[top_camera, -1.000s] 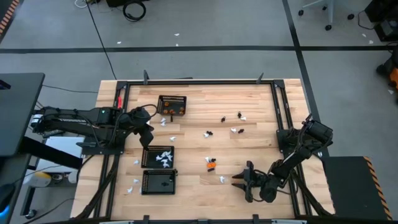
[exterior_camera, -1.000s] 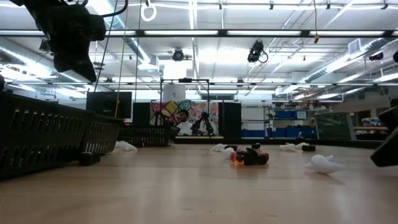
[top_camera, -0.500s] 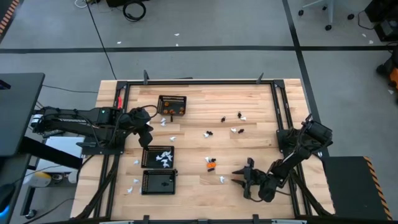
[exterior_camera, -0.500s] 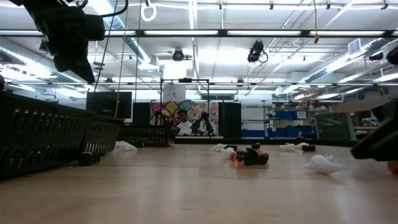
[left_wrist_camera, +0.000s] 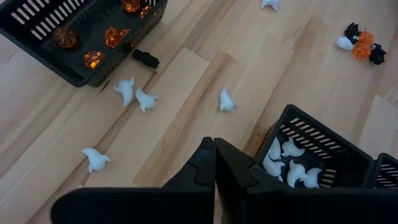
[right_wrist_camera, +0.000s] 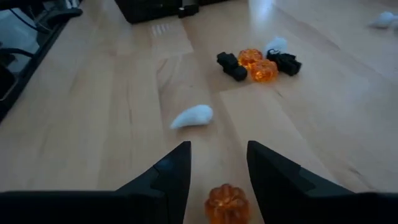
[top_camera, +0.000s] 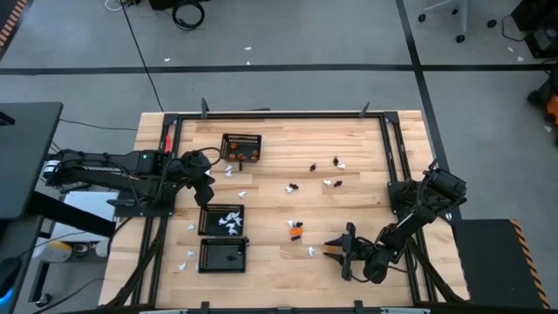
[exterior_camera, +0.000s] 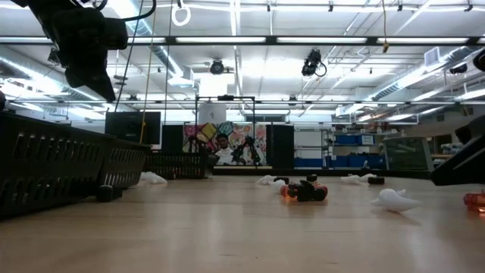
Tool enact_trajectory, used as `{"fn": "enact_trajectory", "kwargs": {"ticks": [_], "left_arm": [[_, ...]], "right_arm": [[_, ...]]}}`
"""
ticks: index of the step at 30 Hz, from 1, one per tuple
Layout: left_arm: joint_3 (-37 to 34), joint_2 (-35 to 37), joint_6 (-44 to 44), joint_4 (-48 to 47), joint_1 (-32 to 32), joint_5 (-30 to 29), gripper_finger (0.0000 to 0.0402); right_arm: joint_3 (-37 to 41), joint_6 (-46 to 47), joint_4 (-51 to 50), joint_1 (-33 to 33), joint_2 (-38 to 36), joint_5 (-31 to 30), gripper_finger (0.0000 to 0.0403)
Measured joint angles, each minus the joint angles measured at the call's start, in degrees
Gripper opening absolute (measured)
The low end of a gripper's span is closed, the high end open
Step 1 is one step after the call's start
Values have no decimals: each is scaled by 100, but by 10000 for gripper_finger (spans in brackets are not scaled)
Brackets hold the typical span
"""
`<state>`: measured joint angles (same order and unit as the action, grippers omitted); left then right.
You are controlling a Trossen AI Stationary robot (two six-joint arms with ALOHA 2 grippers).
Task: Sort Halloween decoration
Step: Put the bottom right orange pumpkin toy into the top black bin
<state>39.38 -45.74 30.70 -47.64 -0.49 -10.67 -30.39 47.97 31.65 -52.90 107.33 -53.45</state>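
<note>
**Halloween decoration partly sorted, loose pieces across the desk**

Halloween decoration pieces lie spread over your wooden desk, some already in three black mesh baskets on the left half. No brand, label or readable writing shows on the baskets or the pieces.

Start at your left: the left gripper hangs above the desk beside the baskets, its fingers pressed together and holding nothing. Just past it, the far basket holds orange pumpkins, with a black piece lying outside against its wall. Loose white ghosts are scattered on the bare wood between that basket and the next. The middle basket holds a heap of white ghosts. The near basket, touching it, looks dark inside; you cannot tell its contents.

Toward the centre, a small cluster of orange pumpkins, black pieces and one white piece sits together. A lone white ghost lies nearer the right arm. More small pieces lie farther back on the desk.

At your right, the right gripper is low over the desk with its fingers apart, and an orange pumpkin lies between them; you cannot tell whether the fingers touch it.
</note>
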Motion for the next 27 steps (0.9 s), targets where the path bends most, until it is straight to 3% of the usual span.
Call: {"fn": "enact_trajectory", "kwargs": {"ticks": [9,16,23,27], "left_arm": [[0,1,79,-1,0,0,9],[0,2,103,-2,0,0,9],[0,2,116,-4,0,0,9],[0,2,116,-4,0,0,9]], "right_arm": [[2,80,61,-9,274,214,161],[-20,510,421,-198,827,-276,159],[-7,397,598,-280,899,-290,104],[-7,375,615,-280,904,-267,102]]}}
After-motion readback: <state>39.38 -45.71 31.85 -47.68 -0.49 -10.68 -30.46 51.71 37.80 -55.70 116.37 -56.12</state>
